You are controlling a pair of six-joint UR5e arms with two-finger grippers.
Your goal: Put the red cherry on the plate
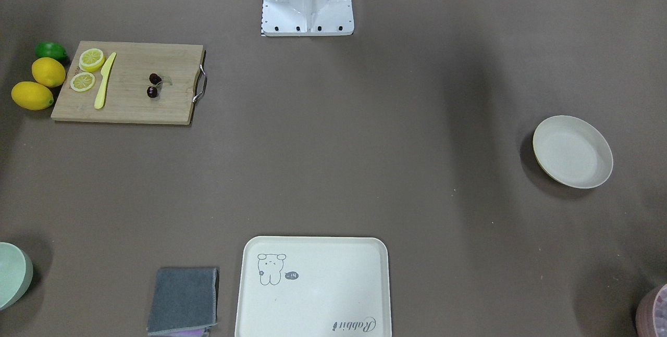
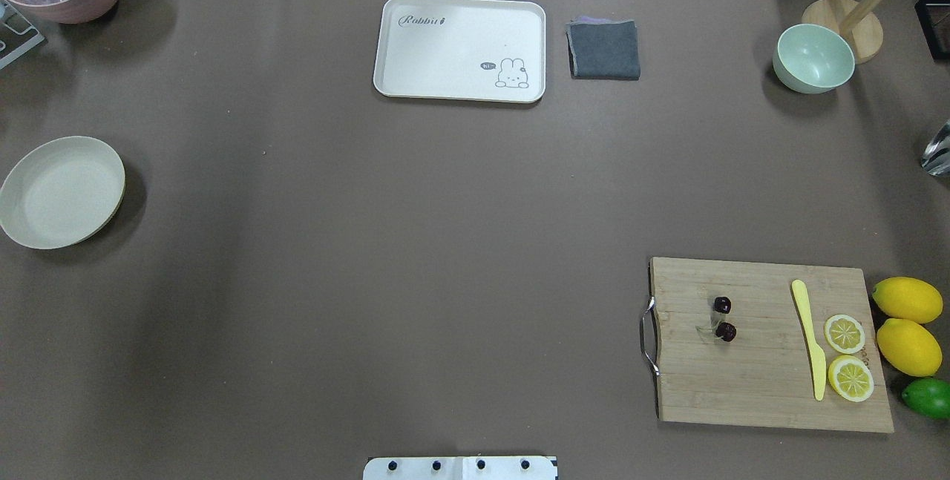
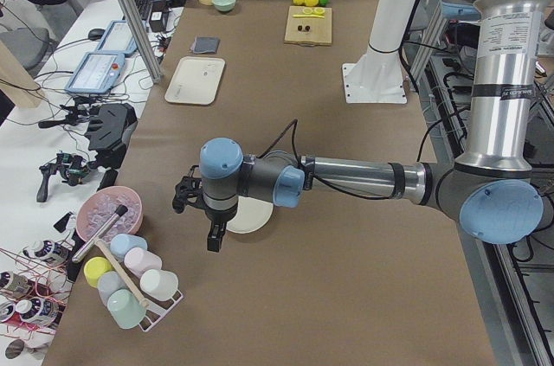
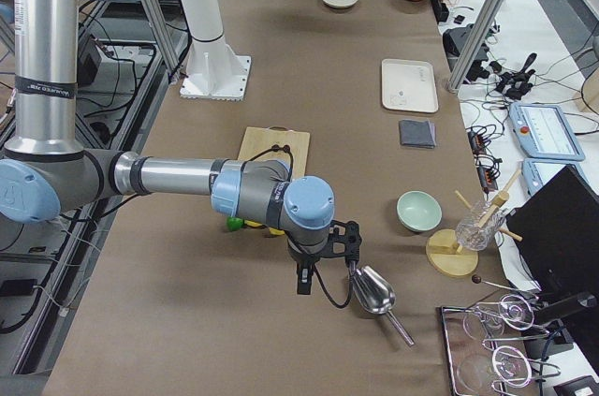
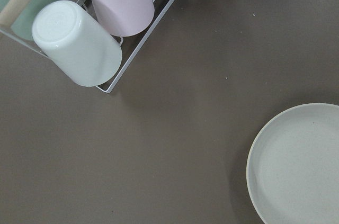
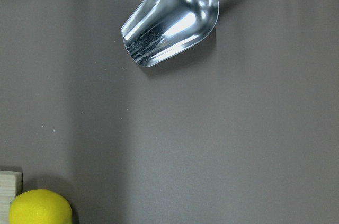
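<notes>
Nothing is moving on the cherry (image 2: 722, 318) yet. It's lying on the cutting board (image 2: 742, 383) on the robot's right side, toward the handle end and well clear of the knife (image 2: 809, 339). The plate (image 2: 61, 191) is sitting empty at the far left of the table, well apart from the board.

The right gripper (image 4: 318, 260) is hanging over bare table near a metal scoop (image 6: 172, 20), out past the lemons. The left gripper (image 3: 206, 223) is hanging just beside the plate. Both are only showing in the side views, so I can't tell how wide the fingers are standing, but they're not holding anything.

I'm reading the step in hand as the right arm reaching for the cherry. To do it well:
- Come straight down over the pair.
- Close across the stem or one fruit. They're tiny, glossy and round, so they'll likely roll or squirt out of an off-centre pinch.
- Stay off the board handle.

Count:
- two cherries on one stem
- one plate, one board, one knife
- two lemon slices (image 2: 846, 334), two whole lemons (image 2: 907, 300), one lime (image 2: 928, 397)
- one tray (image 2: 460, 50), one grey cloth (image 2: 604, 49), one green bowl (image 2: 813, 58), one scoop
</notes>
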